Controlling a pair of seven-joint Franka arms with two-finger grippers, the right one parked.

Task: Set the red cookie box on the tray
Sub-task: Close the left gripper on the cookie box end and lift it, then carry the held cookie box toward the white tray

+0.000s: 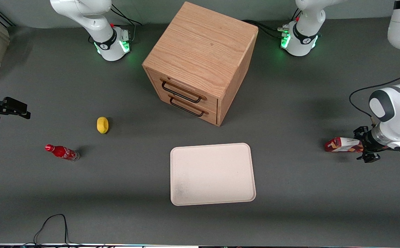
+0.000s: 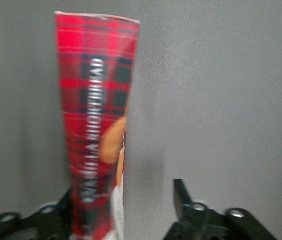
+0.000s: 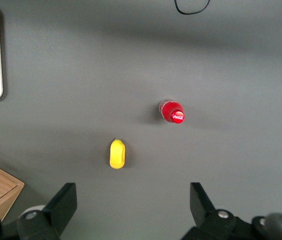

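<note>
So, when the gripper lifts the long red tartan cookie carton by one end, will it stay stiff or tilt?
The long red tartan cookie carton looks like stiff cardboard, so it probably will not bend. The gripper stands at one end of it, fingers open around it, so the free end may droop once lifted. Its flat sides make rolling unlikely.

Cream-white rectangular tray [image 1: 213, 174]: flat on the grey counter [image 1: 289, 213], nearer the front camera than the wooden two-drawer cabinet [image 1: 200, 62]. Long dark-red cookie box [image 1: 343, 145]: toward the working arm's end, well apart from tray. Black two-finger tool [image 1: 367, 148]: at that box's end.
</note>
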